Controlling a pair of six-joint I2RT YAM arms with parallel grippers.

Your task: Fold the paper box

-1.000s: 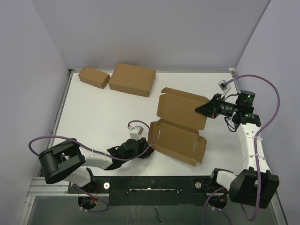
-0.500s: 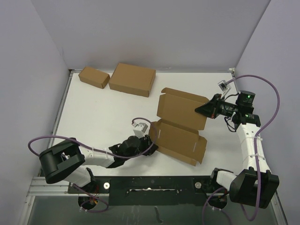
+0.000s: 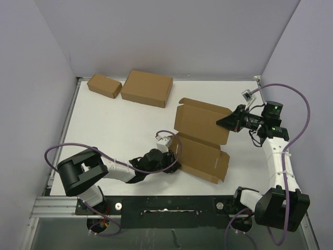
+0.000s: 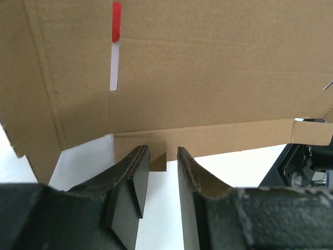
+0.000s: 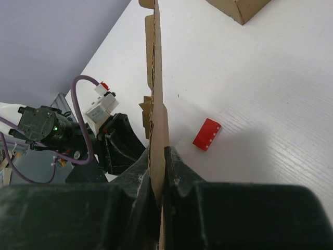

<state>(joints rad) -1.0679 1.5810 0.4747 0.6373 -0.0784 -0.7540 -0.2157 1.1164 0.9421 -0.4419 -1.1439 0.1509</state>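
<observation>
My white-and-black left arm (image 3: pixel 117 170) lies low, jaws slightly parted, I think; right arm (image 3: pixel 276 156) stands raised, jaws clamped.

overhead looking down, both wrist views close, sharing paper box (image 3: pixel 200 122)

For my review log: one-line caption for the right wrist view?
Right gripper shut on the paper box, seen edge-on; red block on the table beyond.

One paper box (image 3: pixel 202 122), two closed boxes (image 3: pixel 147 88) (image 3: pixel 104 85), two arms (image 3: pixel 112 172) (image 3: pixel 276 156), one red block (image 5: pixel 207 134).
</observation>
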